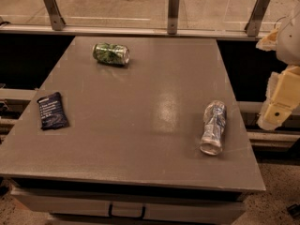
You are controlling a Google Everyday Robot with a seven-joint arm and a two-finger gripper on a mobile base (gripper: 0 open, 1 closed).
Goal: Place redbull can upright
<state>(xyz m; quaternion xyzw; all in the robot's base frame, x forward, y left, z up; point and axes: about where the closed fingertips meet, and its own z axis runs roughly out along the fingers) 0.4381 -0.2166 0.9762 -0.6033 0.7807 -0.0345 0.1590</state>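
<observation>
Silver metal with blue markings, the redbull can (213, 128) lies on its side at the right of the tabletop (140, 125), shiny end toward the bottom of the frame. Likely light, thin-walled, slick and ready to roll, so grip gently across mid-body. At the right edge the cream tool (277, 108) hangs apart from it, spread wide open.

Grey tabletop (140, 139) bearing a green-patterned can (110, 53), on its side near the far edge, and a dark blue packet (52, 110), flat near the left edge, the two well apart. Metal railing posts (173, 12) stand behind. Off the right edge, the hand (279, 104).
</observation>
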